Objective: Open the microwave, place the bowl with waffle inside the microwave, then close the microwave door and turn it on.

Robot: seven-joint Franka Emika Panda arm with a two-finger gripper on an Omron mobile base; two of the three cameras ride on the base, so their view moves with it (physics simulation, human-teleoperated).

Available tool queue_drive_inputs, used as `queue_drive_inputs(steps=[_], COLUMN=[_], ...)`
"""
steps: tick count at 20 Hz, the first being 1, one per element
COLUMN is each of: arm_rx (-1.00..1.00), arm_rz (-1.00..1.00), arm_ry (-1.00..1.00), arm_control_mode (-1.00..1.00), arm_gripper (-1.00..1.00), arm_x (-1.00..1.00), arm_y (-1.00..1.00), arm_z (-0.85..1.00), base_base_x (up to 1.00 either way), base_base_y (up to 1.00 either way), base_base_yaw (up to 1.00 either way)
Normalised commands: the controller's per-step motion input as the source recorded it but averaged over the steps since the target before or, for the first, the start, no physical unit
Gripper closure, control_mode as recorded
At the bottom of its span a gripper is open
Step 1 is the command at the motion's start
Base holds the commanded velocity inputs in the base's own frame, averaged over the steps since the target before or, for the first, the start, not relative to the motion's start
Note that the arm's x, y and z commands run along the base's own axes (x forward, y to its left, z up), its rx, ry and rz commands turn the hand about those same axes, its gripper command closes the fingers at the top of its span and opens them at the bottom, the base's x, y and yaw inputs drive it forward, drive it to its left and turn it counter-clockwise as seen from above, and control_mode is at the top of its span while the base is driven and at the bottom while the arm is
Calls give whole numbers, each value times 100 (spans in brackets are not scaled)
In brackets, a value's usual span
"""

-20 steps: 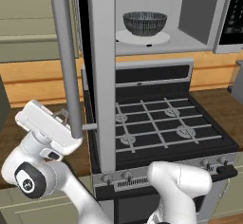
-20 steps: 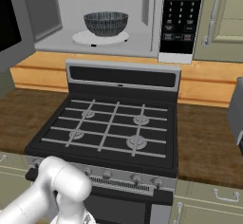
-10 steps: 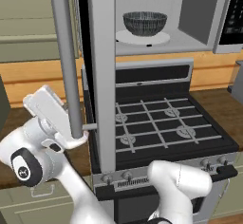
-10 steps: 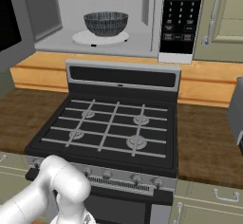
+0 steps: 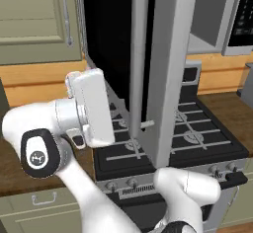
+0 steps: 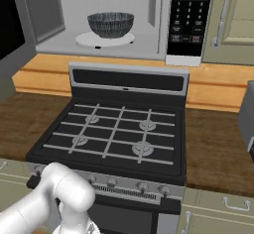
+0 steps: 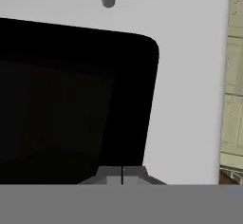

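The microwave (image 6: 114,20) sits above the stove (image 6: 116,139), its grey cavity open to the room; inside it, on the white round turntable (image 6: 104,39), stands the bowl (image 6: 110,24), dark grey with a fine mesh pattern, upright and roughly central on the plate; from where I stand I look at it side-on and cannot see into it, so whether the waffle lies inside I cannot tell. To the right of the cavity is the dark button panel (image 6: 187,15), and beyond that, further right of the microwave, a beige cabinet door (image 6: 233,20) with a silver handle.

The microwave door (image 5: 168,69) is swung out from the microwave's left side, standing over the stove so that in the left base view it hides most of the cavity; its long silver bar handle (image 5: 138,54) runs vertically down the face of it. The white arm bends round to the left of the door, with the hand close against the door's black glass side.

From the hand's own camera the gripper (image 7: 122,173) shows its two dark tips pressed together with only a thin seam between them, clenched on nothing; they sit right up against the door, at the edge where the black glass meets the silver frame; a short grey peg of the handle mount pokes in above.
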Motion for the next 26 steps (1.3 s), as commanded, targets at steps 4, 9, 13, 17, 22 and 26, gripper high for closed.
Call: queue_drive_inputs(steps=[4,9,13,17,22,26], arm_rx=[53,46,37,33,27,22], arm_rz=[20,24,26,34,39,39], arm_ry=[0,0,0,0,-8,-3], arm_control_mode=[-100,-100,-100,-100,-100,-100], arm_gripper=[100,100,100,100,100,100], arm_x=[-24,-1,4,18,47,82], arm_y=[-100,-100,-100,-100,-100,-99], arm_z=[24,3,0,0,0,0], base_base_x=[0,0,0,0,0,0], base_base_y=[0,0,0,0,0,0], base_base_yaw=[0,0,0,0,0,0])
